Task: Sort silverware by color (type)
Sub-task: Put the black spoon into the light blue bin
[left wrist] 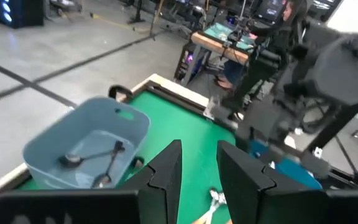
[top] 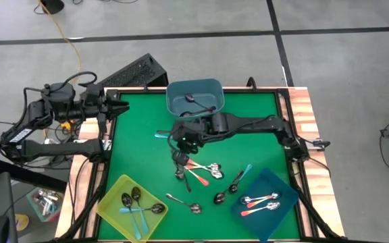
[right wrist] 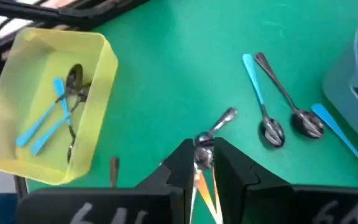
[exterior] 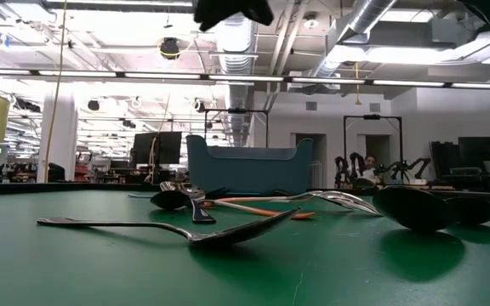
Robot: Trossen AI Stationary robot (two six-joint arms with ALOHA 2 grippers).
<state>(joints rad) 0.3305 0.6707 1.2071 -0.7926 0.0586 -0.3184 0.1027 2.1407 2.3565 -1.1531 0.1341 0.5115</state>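
Spoons with orange-red, teal or plain metal handles lie in a loose pile (top: 196, 169) on the green mat, and some show close up in the low view (exterior: 202, 231). My right gripper (top: 179, 140) (right wrist: 202, 163) hovers above the pile's far end, next to the grey-blue bin, and is partly open and empty. My left gripper (top: 121, 108) (left wrist: 199, 168) waits open at the table's far left corner, touching nothing. My right gripper holds nothing between its two fingertips. A shiny metal spoon lies in the pile below the tips. The fingers point down from above, and the spoon rests on the mat.
The grey-blue bin (top: 194, 86) (left wrist: 135, 124) at the far edge holds dark metal spoons. The yellow bin (top: 108, 197) (right wrist: 107, 56) at the near left holds teal and metal spoons. The dark blue bin (top: 283, 183) at the near right holds orange-red ones. Single spoons (right wrist: 269, 127) lie between the bins.
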